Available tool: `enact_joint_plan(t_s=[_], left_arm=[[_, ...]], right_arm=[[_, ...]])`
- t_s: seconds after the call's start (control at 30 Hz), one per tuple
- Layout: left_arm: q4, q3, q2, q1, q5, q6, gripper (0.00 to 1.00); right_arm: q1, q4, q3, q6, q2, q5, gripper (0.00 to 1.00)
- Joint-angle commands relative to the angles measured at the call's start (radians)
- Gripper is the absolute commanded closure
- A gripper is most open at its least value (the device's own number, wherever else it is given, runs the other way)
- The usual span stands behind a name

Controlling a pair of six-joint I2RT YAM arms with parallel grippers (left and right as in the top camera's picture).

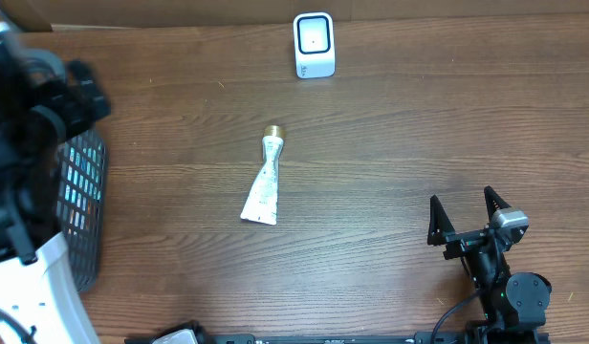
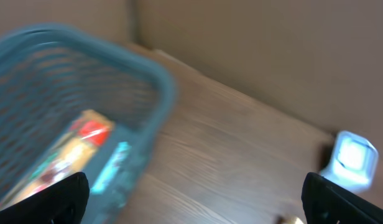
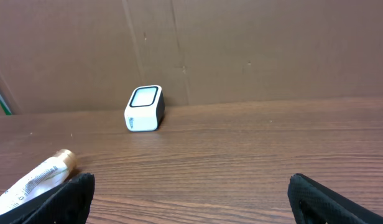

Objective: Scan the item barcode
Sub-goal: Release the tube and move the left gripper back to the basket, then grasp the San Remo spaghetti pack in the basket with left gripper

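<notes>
The item, a white squeezed tube with a gold cap, lies flat mid-table, cap toward the back. It also shows at the left edge of the right wrist view, tube. The white barcode scanner stands upright at the back edge, its window facing forward; scanner, scanner. My right gripper stands open near the front right, well clear of the tube, nothing between its fingers. My left gripper is open and empty beside the basket at the far left; that view is blurred.
A teal mesh basket sits at the table's left edge, basket, with colourful packets inside. A cardboard wall runs along the back of the wooden table.
</notes>
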Motion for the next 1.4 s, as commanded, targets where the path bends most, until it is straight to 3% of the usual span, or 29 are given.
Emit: enact_joint_plan(t_s=[0.0,0.27,0.77,1.37], left_arm=[[-0.008,0.016,-0.02,0.138,-0.017,-0.048,0.0],[0.002,-0.006,0.001,0.357,0.06,-0.084,0.0],[-0.042,-0.007,0.095,0.362,-0.099,-0.055,0.0],[-0.006,-0.122,0.132,0.42,-0.093,0.002,0.0]], right_arm=[[0.008,0.004,-0.011,0.002,-0.012,0.01,0.0],[0.008,0.004,-0.011,0.002,-0.012,0.01,0.0],[0.008,0.004,-0.011,0.002,-0.012,0.01,0.0],[0.008,0.004,-0.011,0.002,-0.012,0.01,0.0]])
